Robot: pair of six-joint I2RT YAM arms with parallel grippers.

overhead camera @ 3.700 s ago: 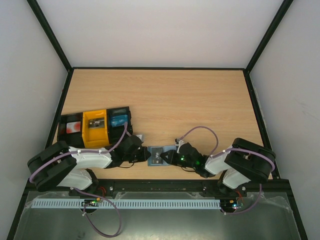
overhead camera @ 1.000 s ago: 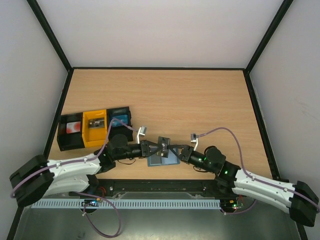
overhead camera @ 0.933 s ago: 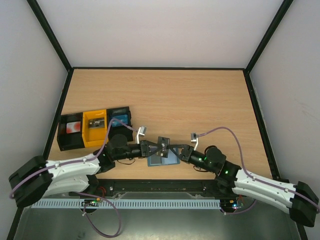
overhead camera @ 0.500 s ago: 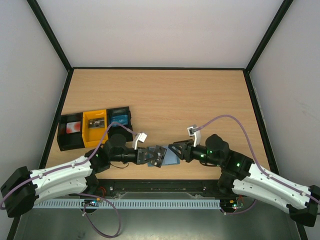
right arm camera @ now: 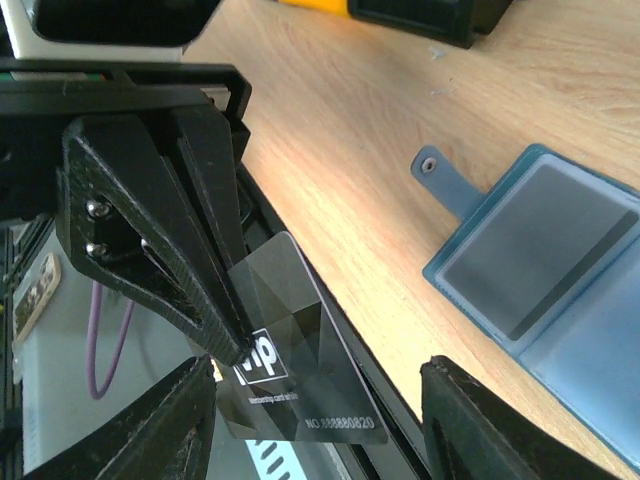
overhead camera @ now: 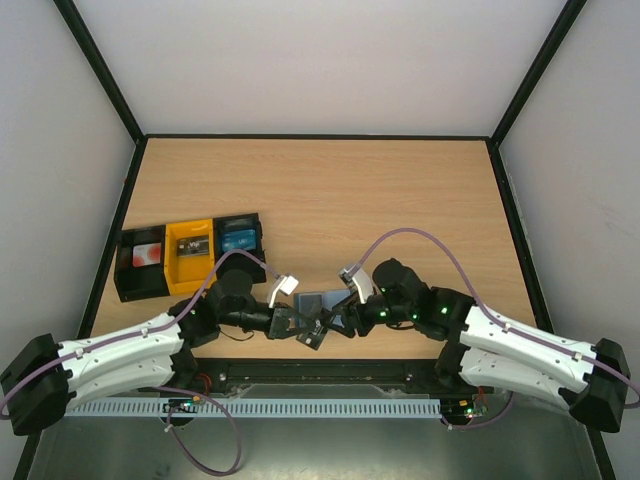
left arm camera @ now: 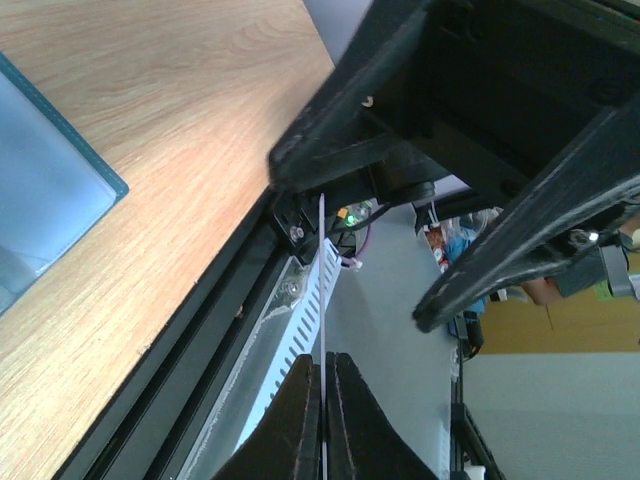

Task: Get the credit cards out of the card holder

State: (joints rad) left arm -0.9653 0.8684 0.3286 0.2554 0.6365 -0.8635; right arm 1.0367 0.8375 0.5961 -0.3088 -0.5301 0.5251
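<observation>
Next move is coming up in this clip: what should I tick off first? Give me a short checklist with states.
1. Grip: left tool shut on black card: ok.
2. Extraction: card fully out of the card holder: ok.
3. Other arm: right tool open, not gripping the card: ok.
4. Placement: card holder lies open on the table, no tool on it: ok.
5. More cards inside the holder: cannot tell.

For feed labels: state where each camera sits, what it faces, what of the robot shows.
Top: above and behind, looking down on the table; left arm, right arm show, left tool, right tool near the holder.
Right wrist: on that arm, looks between its open fingers at the card, face-on.
Left wrist: on that arm, looks past its shut fingers, card edge-on, off the table's near edge.
Wrist views share card, holder.
</observation>
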